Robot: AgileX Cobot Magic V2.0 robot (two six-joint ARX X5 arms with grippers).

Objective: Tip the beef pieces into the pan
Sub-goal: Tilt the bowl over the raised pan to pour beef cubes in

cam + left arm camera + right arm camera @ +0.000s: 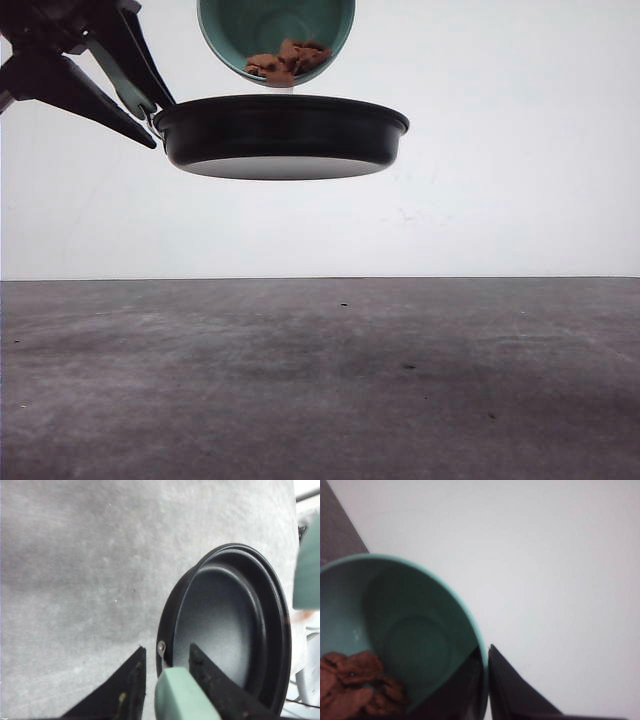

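Black pan (285, 135) aloft, teal bowl (275, 25) tilted above, several beef pieces (288, 59) inside

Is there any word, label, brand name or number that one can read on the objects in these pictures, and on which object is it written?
None: no text shows on the pan, its mint-green handle, the teal bowl or the table.

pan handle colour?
Mint green; the pan handle shows best in the left wrist view, clamped in the left gripper.
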